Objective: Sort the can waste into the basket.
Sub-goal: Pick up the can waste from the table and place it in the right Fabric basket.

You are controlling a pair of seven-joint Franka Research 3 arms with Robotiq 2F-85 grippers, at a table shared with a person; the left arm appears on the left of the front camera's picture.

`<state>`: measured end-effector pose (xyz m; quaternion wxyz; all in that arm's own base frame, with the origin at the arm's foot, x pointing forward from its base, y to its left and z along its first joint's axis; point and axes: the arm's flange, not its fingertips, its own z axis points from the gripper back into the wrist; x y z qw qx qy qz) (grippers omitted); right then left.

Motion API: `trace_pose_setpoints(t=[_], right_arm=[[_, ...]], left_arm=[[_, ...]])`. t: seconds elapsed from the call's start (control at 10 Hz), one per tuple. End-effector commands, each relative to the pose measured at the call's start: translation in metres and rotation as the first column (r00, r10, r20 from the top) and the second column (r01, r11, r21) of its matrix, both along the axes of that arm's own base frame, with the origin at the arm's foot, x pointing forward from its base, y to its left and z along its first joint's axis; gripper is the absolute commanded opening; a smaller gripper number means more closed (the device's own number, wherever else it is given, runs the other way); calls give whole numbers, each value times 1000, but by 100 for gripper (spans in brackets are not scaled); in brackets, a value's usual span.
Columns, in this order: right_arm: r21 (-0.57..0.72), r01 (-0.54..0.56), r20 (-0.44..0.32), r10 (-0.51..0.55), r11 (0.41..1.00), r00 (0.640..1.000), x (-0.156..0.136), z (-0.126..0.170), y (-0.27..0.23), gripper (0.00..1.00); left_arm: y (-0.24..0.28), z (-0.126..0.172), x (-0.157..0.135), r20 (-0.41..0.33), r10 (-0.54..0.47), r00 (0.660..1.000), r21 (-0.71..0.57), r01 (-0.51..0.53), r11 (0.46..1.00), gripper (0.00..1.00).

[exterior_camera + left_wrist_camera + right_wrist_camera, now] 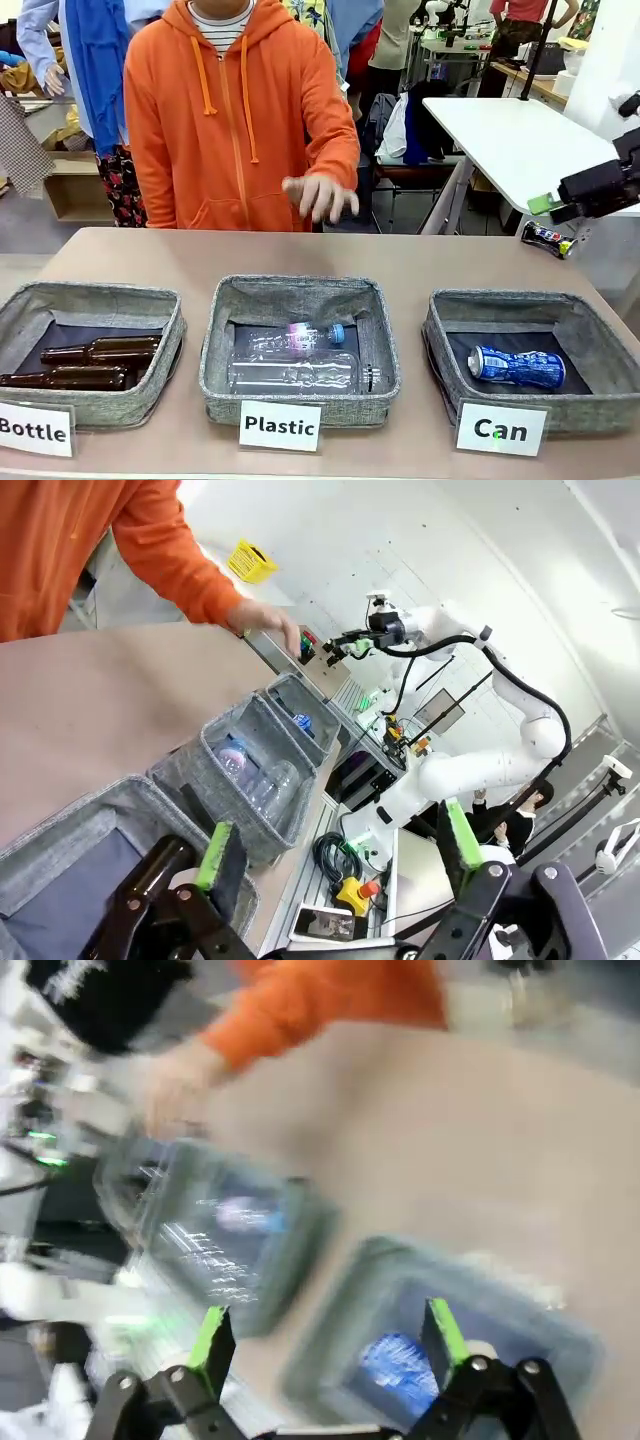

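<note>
Crushed can (547,240) lies mid-right on table (150,260) corner; blue can (516,367) in basket (520,298), lower right. Likely light, thin, slippery: pinch across body. Left gripper (335,830), right gripper (326,1320) spread, empty.

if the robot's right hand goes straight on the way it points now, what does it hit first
Probably the bare table between the Can and Plastic baskets; the wrist view is blurred, so depth is unsure.

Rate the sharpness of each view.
Front view: sharp and evenly lit, only the person's hand slightly smeared. Left wrist view: sharp, with wide-angle distortion. Right wrist view: heavy motion blur smears the Can basket and blue can.
</note>
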<state>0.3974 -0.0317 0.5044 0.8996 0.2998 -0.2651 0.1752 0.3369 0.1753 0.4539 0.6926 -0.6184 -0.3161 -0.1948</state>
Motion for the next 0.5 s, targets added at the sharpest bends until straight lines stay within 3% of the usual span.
trace_pose_setpoints(t=[0.0,0.2,0.3,0.4], right_arm=[[-524,344,344,-176,779,922,22,-14,-18,100],[-560,424,439,-179,711,881,15,-8,-36,100],[-515,485,480,-232,707,846,4,-6,-48,100],[-371,513,403,-363,774,840,-15,-4,-55,100]], left_arm=[[0,1,-3,-3,-1,1000,8,1,1000,100],[0,1,-3,-3,-1,1000,8,1,1000,100],[0,1,-3,-3,-1,1000,8,1,1000,100],[0,1,-3,-3,-1,1000,8,1,1000,100]])
